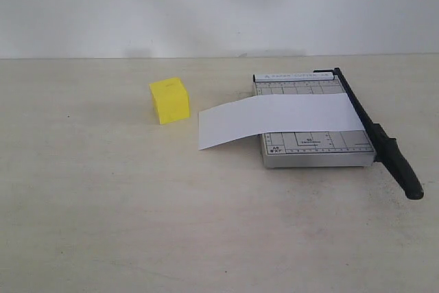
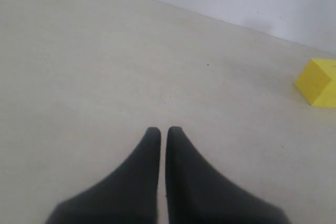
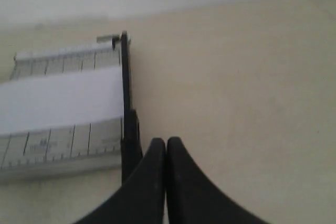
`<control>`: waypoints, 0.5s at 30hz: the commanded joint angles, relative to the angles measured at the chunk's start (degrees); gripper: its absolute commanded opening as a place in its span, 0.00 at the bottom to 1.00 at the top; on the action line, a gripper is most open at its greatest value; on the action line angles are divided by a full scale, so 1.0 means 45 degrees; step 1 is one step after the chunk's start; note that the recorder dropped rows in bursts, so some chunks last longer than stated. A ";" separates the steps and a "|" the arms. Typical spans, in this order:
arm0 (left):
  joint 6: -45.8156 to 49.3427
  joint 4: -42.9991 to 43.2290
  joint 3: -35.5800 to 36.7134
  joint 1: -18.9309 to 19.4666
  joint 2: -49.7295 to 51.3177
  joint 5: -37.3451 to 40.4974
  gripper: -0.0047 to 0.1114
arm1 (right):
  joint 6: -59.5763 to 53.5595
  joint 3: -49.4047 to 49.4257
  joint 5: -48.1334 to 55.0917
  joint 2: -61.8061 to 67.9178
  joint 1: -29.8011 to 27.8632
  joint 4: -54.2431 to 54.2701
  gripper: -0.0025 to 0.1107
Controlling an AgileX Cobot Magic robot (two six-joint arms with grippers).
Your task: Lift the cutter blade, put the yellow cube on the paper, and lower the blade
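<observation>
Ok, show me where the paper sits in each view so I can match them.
Exterior view: the paper lies across the cutter base, right of centre, one end overhanging toward the yellow cube.
Left wrist view: not in it.
Right wrist view: the white band across the base, ending at the cutter blade.
Shared landmark: that blade, along the paper's end in exterior and right wrist views.

Black jaws together, yellow cube apart
</observation>
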 commanded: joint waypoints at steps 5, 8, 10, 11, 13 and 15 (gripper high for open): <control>-0.0063 0.0000 -0.0039 -0.0001 -0.0042 -0.0081 0.08 | -0.2942 -0.3358 0.5320 0.4250 -0.0028 0.0128 0.43; -0.0063 0.0000 -0.0039 -0.0001 -0.0042 -0.0081 0.08 | -0.2942 -0.3511 0.4856 0.4884 -0.0028 0.0739 0.49; -0.0063 0.0000 -0.0039 -0.0001 -0.0042 -0.0081 0.08 | -0.2942 -0.3511 0.4708 0.5408 -0.0028 0.0918 0.49; -0.0063 0.0000 -0.0039 -0.0001 -0.0042 -0.0081 0.08 | -0.2942 -0.3511 0.4683 0.5695 -0.0028 0.1024 0.49; -0.0063 0.0000 -0.0039 -0.0001 -0.0042 -0.0081 0.08 | -0.2942 -0.3511 0.4542 0.6210 -0.0028 0.1489 0.49; -0.0063 0.0000 -0.0039 -0.0001 -0.0042 -0.0081 0.08 | -0.2942 -0.3511 0.4146 0.6746 -0.0028 0.1543 0.49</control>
